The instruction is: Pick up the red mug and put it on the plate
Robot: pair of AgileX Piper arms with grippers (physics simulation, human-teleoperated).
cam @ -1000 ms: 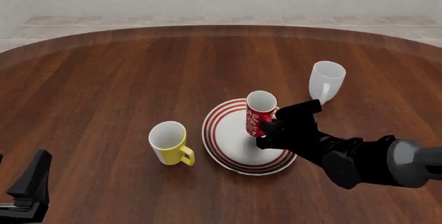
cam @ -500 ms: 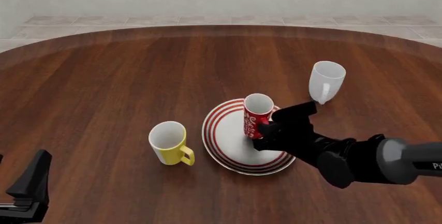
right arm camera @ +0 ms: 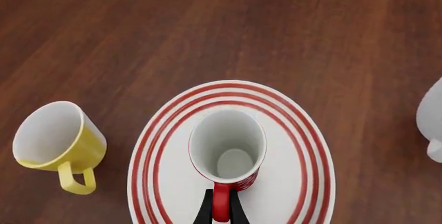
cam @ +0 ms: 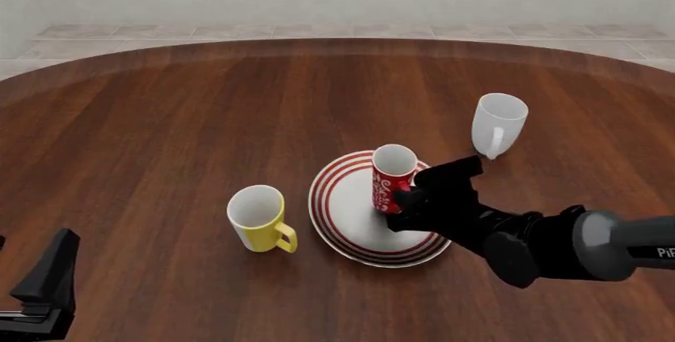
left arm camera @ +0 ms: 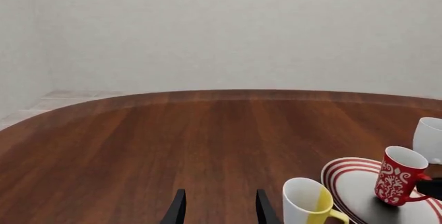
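Wrist cam on my right arm looks straight down into the red mug (right arm camera: 228,151): white inside, round base visible, red handle (right arm camera: 220,208) pinched between the two dark fingertips of the right gripper (right arm camera: 220,212). Front view can't show that pinch; there the black gripper body (cam: 438,200) covers the handle side. Left wrist view adds the side profile: tall slim red mug (left arm camera: 399,175), white swirl pattern, leaning slightly, base on or just above the plate (left arm camera: 355,182), can't tell which. In the front view the red mug (cam: 393,178) is over the plate (cam: 343,200), round white with concentric red rings, a bit toward its 1 o'clock. Yellow mug (cam: 258,217) sits at the plate's 9 o'clock, just beside the rim, handle toward the plate. White mug (cam: 497,125) at 1 o'clock, apart from the plate, cut off at the frame edge in both wrist views. Left gripper (left arm camera: 217,208) hangs over bare table (cam: 158,144), fingers spread, nothing between them; only a dark piece of it shows in the front view's lower corner.
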